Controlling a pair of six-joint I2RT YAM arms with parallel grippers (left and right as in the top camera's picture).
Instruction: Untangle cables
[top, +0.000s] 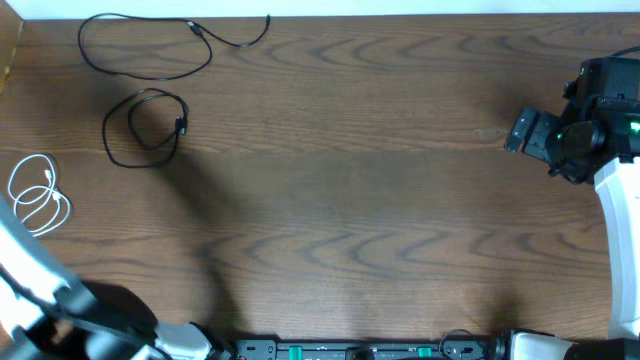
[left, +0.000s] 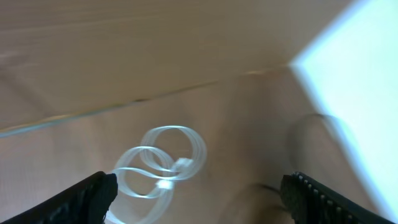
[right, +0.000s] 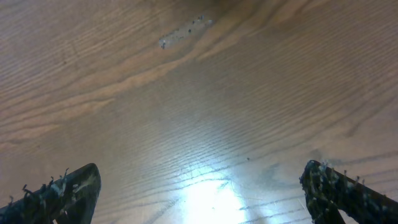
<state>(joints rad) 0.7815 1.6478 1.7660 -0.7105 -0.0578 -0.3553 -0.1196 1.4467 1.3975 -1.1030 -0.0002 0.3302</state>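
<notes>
Cables lie on the left part of the brown wooden desk (top: 350, 180), three in all (two black, one white), each separate and none touching another. Nearest the robot's side is the white cable (top: 48, 182), a thin cord curled into a few loose overlapping loops by the desk's left edge. The left wrist view shows it blurred (left: 163, 169) on the desk ahead of the left claw (left: 199, 190). That claw's two fingers stand wide apart with nothing between them. Farther back lies the shorter black cable (top: 180, 126), coiled into a small double ring with a plug on its right side. Farthest, near the rear edge, is the longer black cable (top: 198, 30), one broad open loop with a tail running right. On the far right of the desk, well apart from all three, the right claw (top: 520, 130) is also spread wide over bare wood (right: 199, 186), holding nothing.
</notes>
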